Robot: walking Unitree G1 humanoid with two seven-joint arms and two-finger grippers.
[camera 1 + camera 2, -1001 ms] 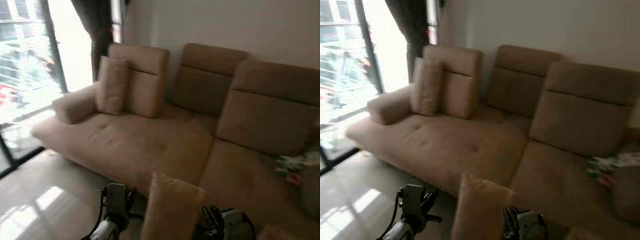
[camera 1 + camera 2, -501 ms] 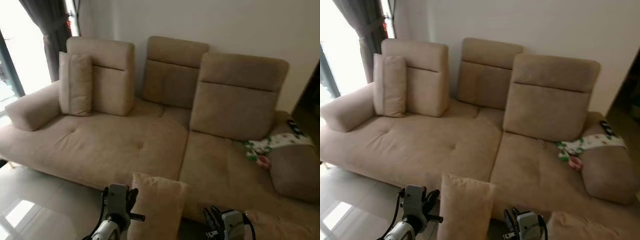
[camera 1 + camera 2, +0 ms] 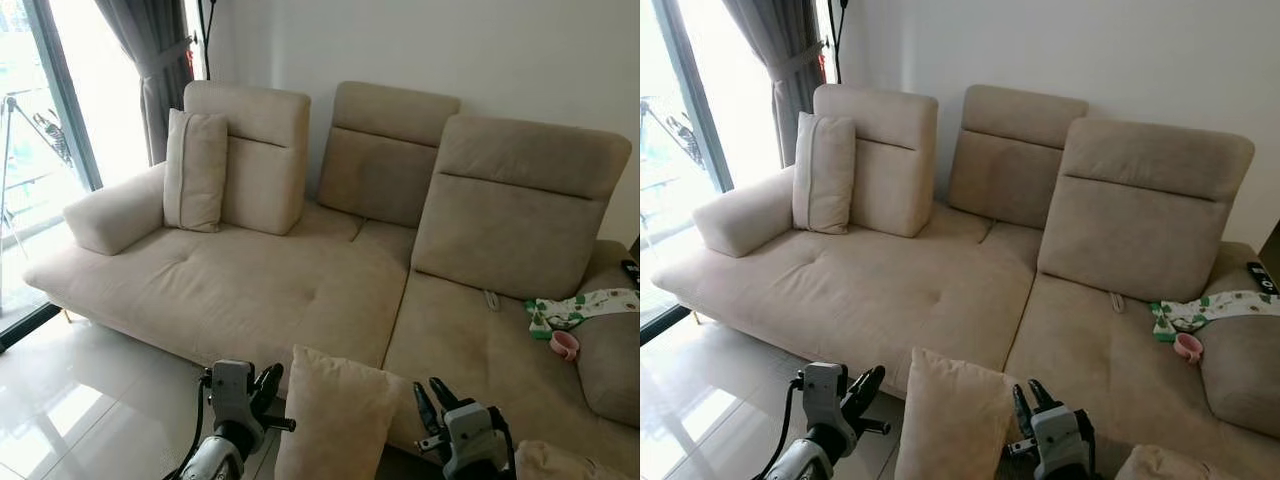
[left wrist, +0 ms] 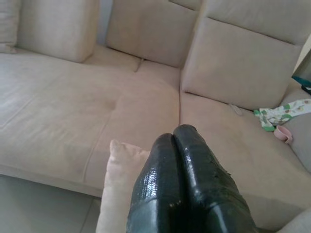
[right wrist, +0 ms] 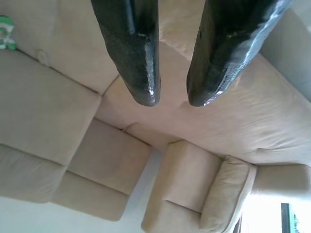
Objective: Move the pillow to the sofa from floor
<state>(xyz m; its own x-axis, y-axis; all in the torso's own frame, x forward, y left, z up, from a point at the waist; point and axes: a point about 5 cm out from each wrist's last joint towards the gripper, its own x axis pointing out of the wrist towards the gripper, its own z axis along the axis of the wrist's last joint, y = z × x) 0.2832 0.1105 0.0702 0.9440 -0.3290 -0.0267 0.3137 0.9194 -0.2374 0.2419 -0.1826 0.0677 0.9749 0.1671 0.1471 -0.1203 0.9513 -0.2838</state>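
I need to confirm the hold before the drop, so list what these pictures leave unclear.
- Pillow: its lower part is cut off by the bottom edge of both eye views, so any contact below cannot be seen.
- Left gripper: fingers pressed together, tips just left of the pillow; contact cannot be told.
- Right gripper: fingers apart; the eye views do not settle whether it touches the pillow.
- Pink item on the sofa: too small to identify.

Daylight is admitted through the glazed door (image 3: 40, 170) on the left, where the panes are blown out to white. Glare is reflected off the glossy floor tiles (image 3: 70, 400). The sofa (image 3: 890, 280) is evenly lit and sharply rendered. Soft focus is noted in both wrist views, with highlights on the black fingers (image 5: 131, 53).
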